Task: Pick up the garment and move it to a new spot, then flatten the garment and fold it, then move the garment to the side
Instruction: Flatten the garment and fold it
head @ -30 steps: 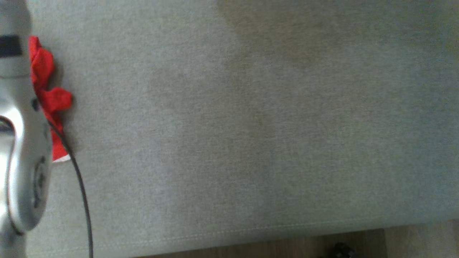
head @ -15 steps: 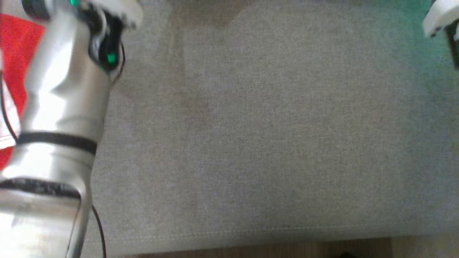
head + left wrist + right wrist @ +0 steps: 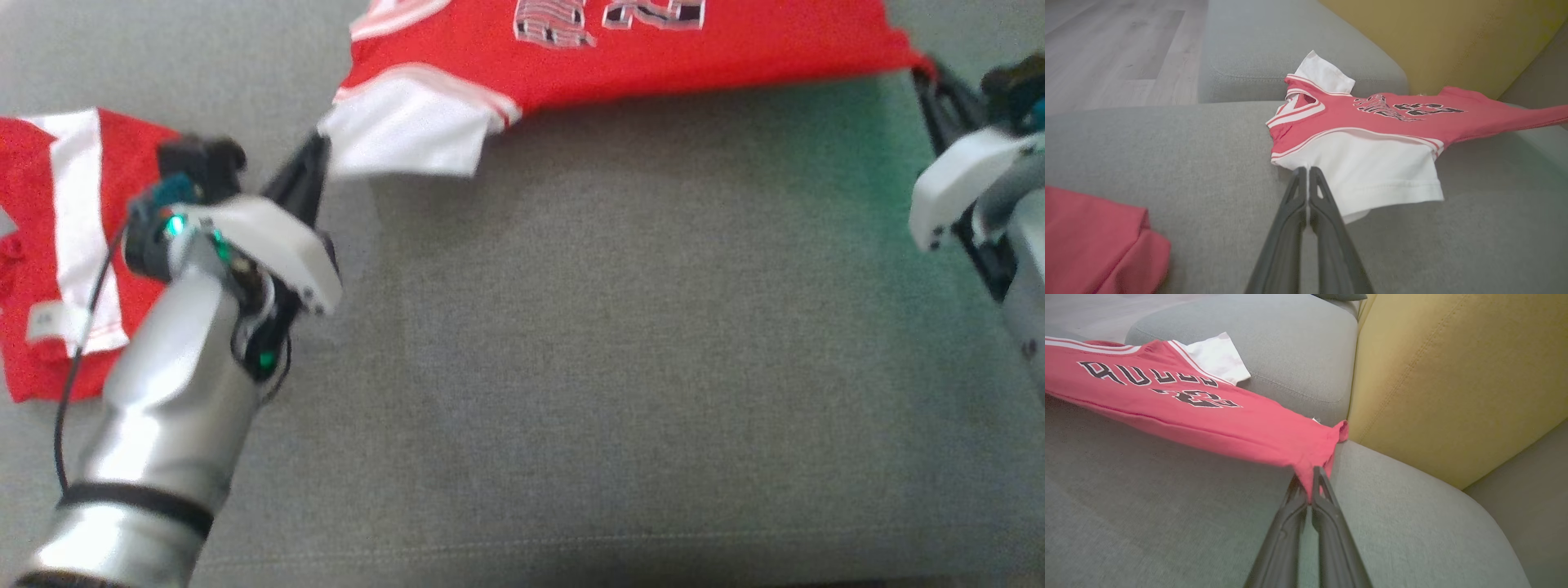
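We held a red jersey with black lettering stretched between our two end effectors, along the far edge of the grey sofa seat. Our left end effector had its dark fingers pressed together, clamped on the edge of the jersey's white sleeve. Our right end effector was likewise closed, pinching the red hem corner near the yellow back cushion. The cloth ran taut between the two grips, and its other white sleeve lay against a neighbouring grey cushion. A second red and white garment lay crumpled at the seat's left edge, apart from the jersey.
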